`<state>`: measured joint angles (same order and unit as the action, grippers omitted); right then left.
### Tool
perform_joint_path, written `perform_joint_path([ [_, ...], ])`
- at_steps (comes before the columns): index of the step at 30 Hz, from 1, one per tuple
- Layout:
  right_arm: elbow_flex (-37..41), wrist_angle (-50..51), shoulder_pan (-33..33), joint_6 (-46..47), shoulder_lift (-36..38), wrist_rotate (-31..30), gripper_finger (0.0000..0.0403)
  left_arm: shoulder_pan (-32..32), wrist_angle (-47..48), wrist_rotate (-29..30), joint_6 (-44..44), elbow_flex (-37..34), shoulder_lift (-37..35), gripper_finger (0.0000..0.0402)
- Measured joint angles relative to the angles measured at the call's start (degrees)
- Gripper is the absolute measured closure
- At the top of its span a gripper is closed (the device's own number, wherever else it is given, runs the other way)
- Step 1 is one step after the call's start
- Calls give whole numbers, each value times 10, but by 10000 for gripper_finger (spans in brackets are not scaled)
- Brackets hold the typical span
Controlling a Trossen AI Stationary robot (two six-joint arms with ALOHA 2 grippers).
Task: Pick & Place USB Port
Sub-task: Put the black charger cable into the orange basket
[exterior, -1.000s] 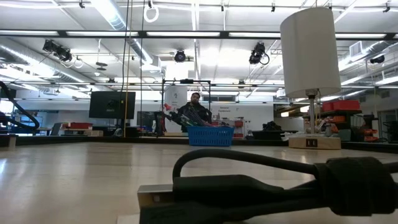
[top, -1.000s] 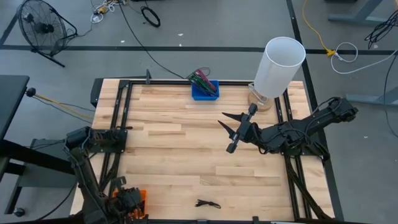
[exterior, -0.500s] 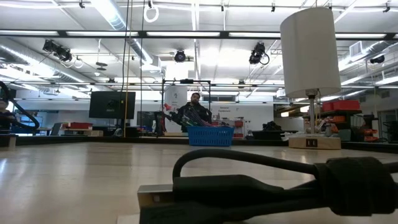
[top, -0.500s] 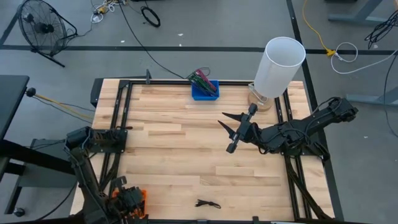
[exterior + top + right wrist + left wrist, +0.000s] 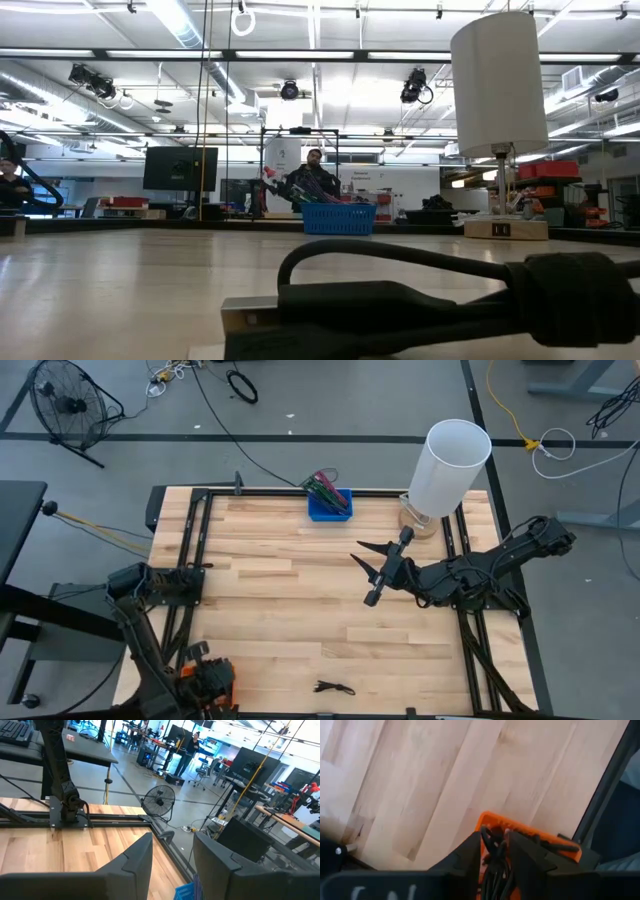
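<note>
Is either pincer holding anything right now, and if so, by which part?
Left pincer straddles black cables in the orange bin; whether it grips them cannot be told. Right pincer holds nothing, fingers apart over the table.

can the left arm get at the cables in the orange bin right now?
Probably yes: the left gripper hangs directly over the orange bin, its fingers either side of the dark cables, with nothing between them.

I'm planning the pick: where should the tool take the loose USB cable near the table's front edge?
Probably from above, pinching the thick bundled part of the USB cable: it lies flat on the table, and its loop looks thin.
</note>
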<state>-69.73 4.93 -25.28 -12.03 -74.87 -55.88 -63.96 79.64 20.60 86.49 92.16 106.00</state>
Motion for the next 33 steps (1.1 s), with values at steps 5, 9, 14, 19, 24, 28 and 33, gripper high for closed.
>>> perform_joint_path([
  [5,0,5,0,1,0,0,259,-1,10,-36,-3,0,0,275],
  [9,0,23,0,23,0,0,259,-4,23,-61,-1,0,0,274],
  [14,0,31,1,26,0,0,259,-4,55,2,-10,0,0,281],
  [19,0,31,1,26,0,0,259,20,-4,79,-82,0,0,284],
  [24,0,33,1,35,0,7,259,70,-108,87,-235,0,0,284],
  [28,0,67,1,107,0,138,259,117,-125,128,-330,0,0,284],
  [33,0,165,-14,231,-21,335,259,176,-121,157,-404,0,0,284],
])
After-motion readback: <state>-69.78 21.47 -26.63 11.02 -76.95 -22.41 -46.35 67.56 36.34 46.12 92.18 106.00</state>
